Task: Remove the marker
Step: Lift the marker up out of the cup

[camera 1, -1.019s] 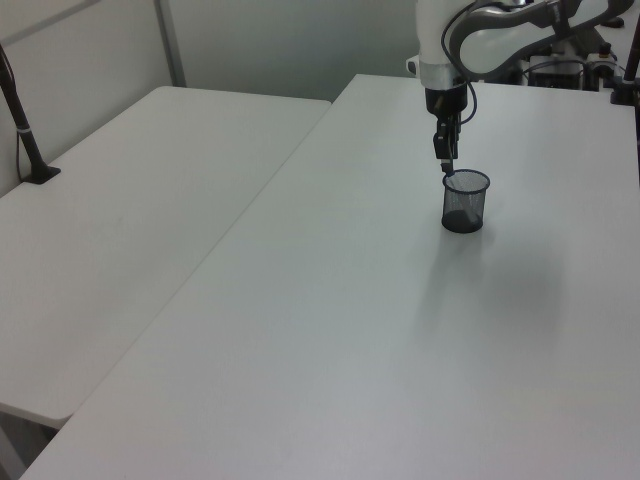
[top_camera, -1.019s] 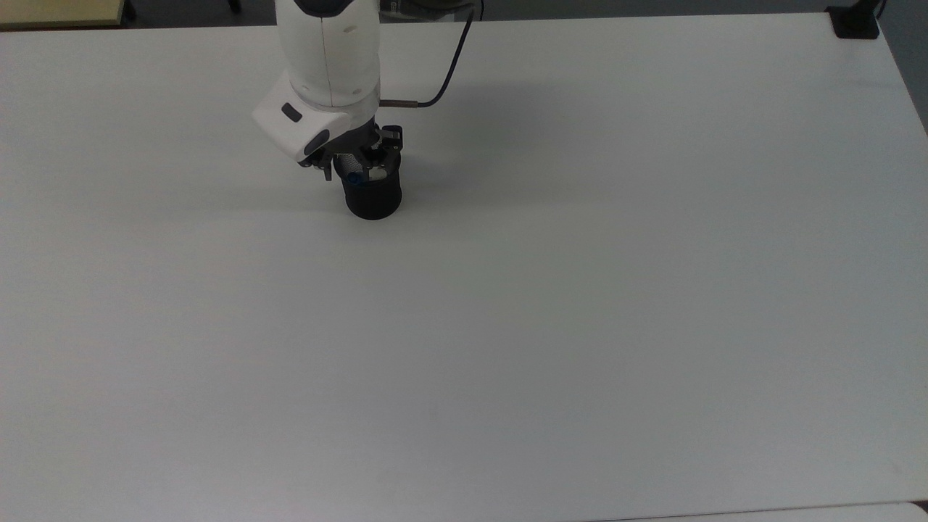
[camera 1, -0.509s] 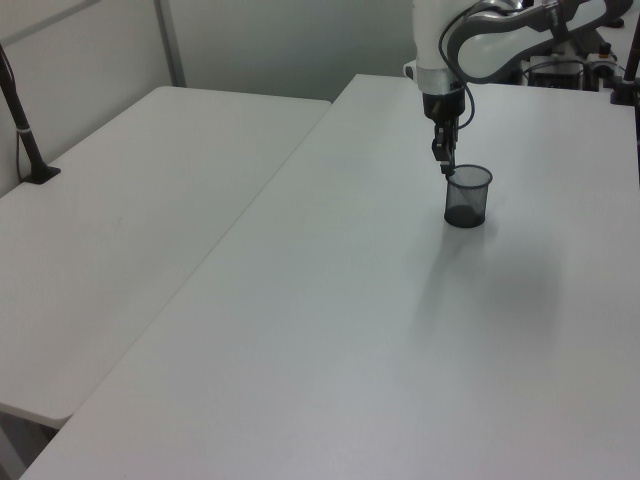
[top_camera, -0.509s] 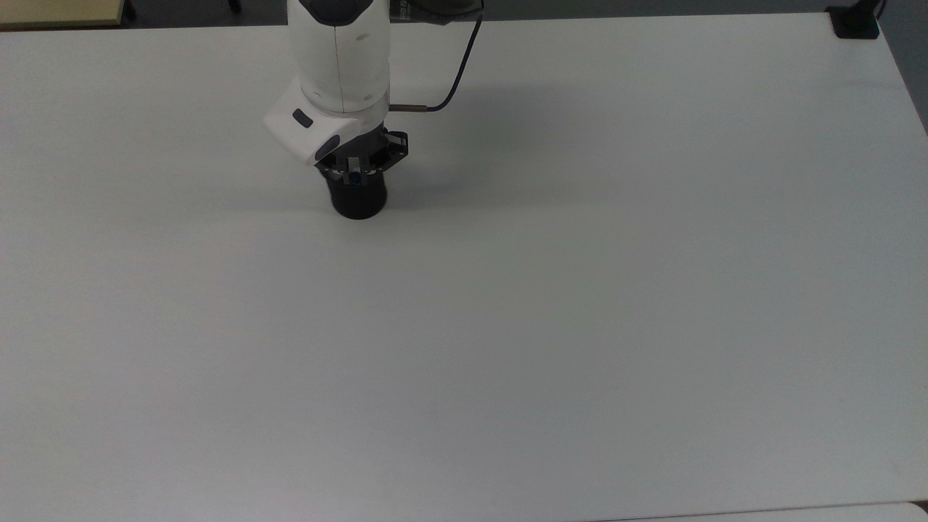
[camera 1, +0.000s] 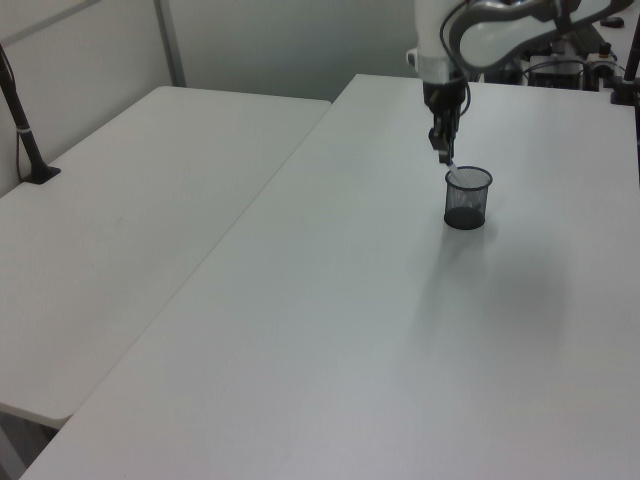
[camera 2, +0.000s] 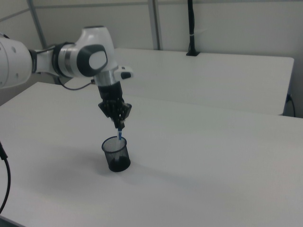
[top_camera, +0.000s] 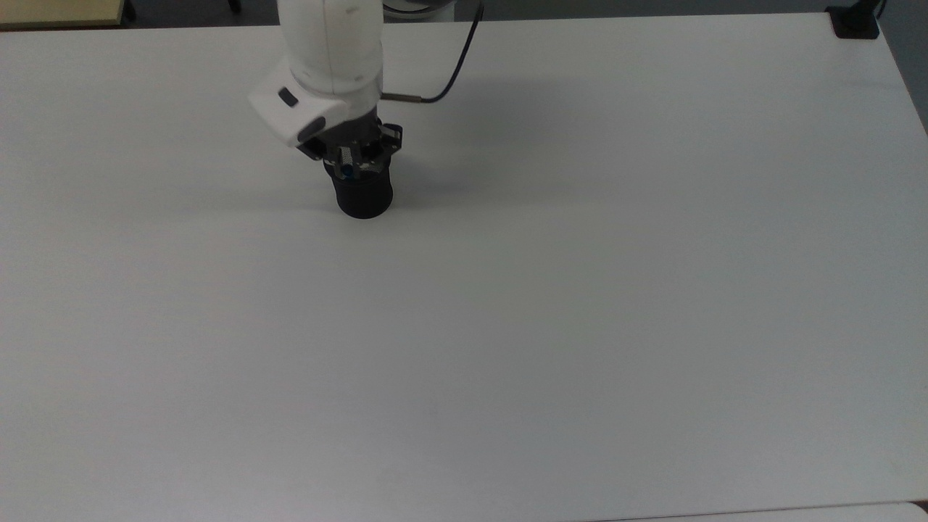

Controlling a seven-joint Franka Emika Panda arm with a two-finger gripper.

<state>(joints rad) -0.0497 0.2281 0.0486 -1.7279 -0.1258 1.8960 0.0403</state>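
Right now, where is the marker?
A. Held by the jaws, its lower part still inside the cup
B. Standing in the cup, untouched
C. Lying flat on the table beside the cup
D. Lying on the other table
A: in the right view the gripper grips the marker by its top, and its lower part dips below the rim of the cup.

The marker's (camera 2: 119,134) lower part is hidden inside the mesh cup (camera 2: 116,154).

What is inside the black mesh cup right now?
The marker, gripped by the gripper, reaches down past the rim of the cup. Its lower end is hidden behind the mesh.
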